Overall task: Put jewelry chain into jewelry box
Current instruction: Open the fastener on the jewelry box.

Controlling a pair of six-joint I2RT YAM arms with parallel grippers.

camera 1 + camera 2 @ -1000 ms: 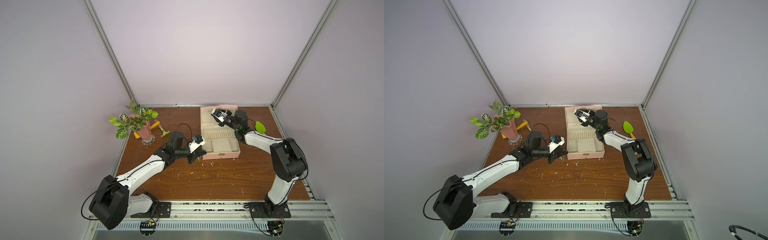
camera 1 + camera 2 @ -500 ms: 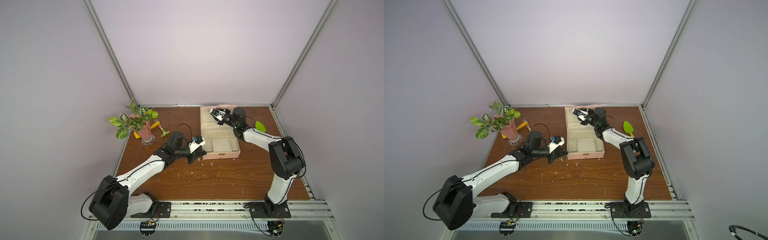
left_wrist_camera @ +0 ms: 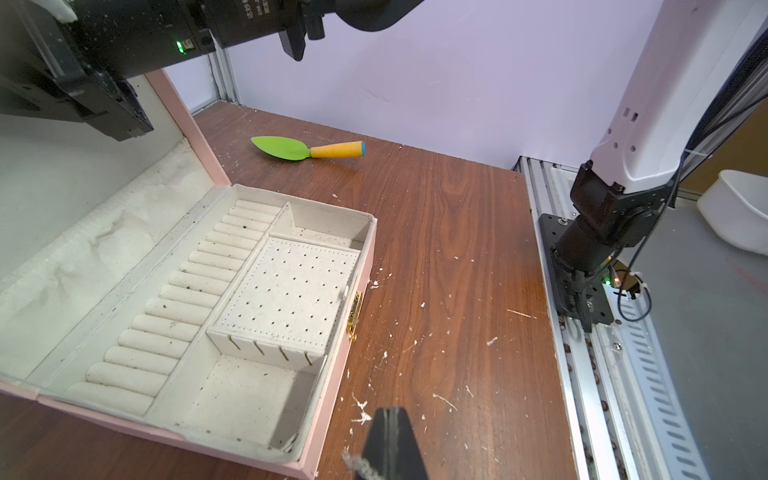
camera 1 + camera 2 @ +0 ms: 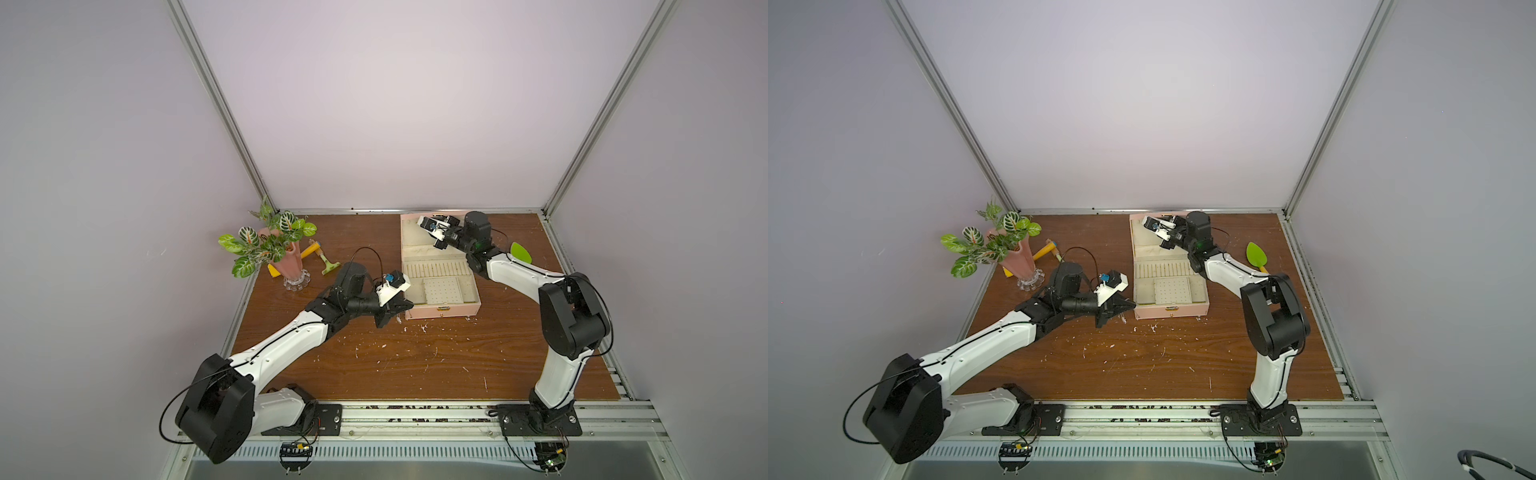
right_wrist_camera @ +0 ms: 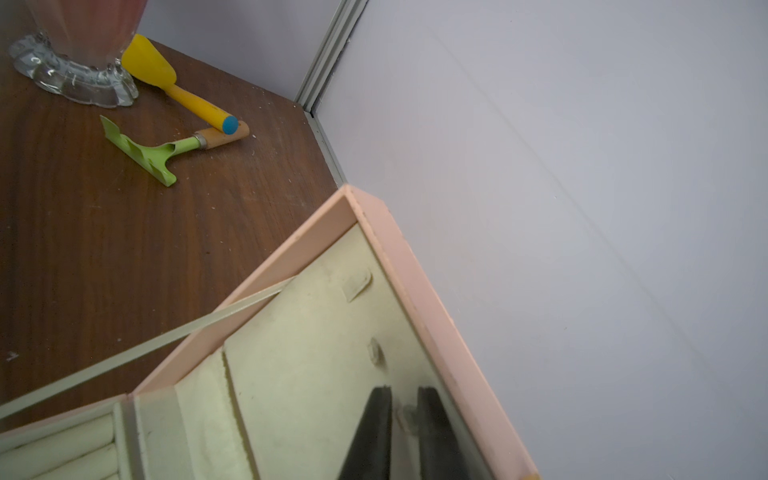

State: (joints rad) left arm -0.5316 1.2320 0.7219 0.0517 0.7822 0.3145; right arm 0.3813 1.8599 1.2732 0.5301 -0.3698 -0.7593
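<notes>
While the brown surface carries the open jewelry box, I see right jaws narrowly apart inside its lid, grip unclear; left jaws, pressed together beside its front corner, pinch the jewelry chain.

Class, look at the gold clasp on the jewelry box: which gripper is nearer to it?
Left. The left gripper sits beside the front corner of the jewelry box, close to the clasp; the right gripper is farther back, at the raised lid.
</notes>
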